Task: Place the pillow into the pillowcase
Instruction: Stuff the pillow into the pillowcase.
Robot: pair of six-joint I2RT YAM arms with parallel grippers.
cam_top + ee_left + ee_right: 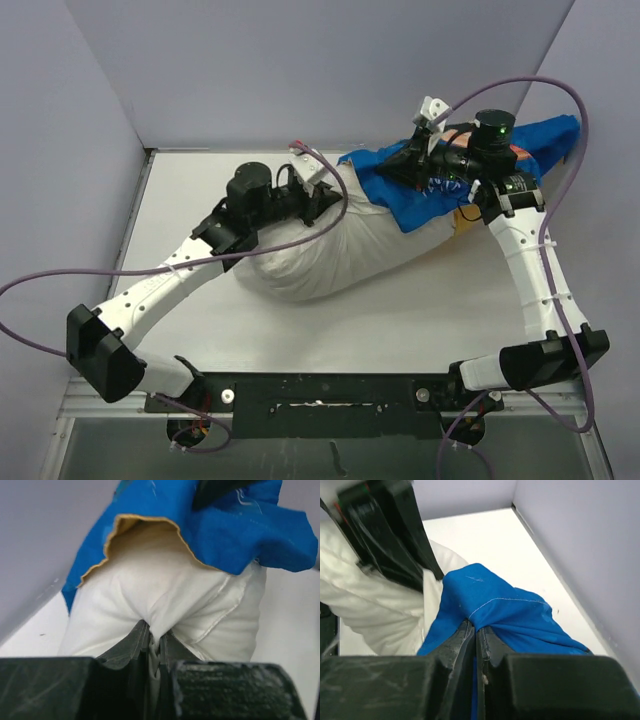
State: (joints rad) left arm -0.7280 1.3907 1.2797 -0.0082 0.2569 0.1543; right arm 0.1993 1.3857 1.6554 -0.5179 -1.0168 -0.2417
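— Found the pillow point(320, 255) in the overhead view?
— Found it lying across the middle of the table point(400, 325), its 2 o'clock end tucked into the blue pillowcase point(550, 135). Saw the left gripper point(328, 200) pressed into white fabric at the pillow's 11 o'clock edge, and the right gripper point(405, 165) down on blue cloth toward 1 o'clock.
— Checked the left wrist view?
— Did. Saw the fingers point(127, 647) pressed together at 6 o'clock, pinching a fold of the white pillow. Toward 12 o'clock, saw the yellow-lined mouth of the pillowcase draped over the pillow.
— And the right wrist view?
— Noted fingers clamped at 6 o'clock on a fold of blue pillowcase, with bare pillow off at 9 o'clock.
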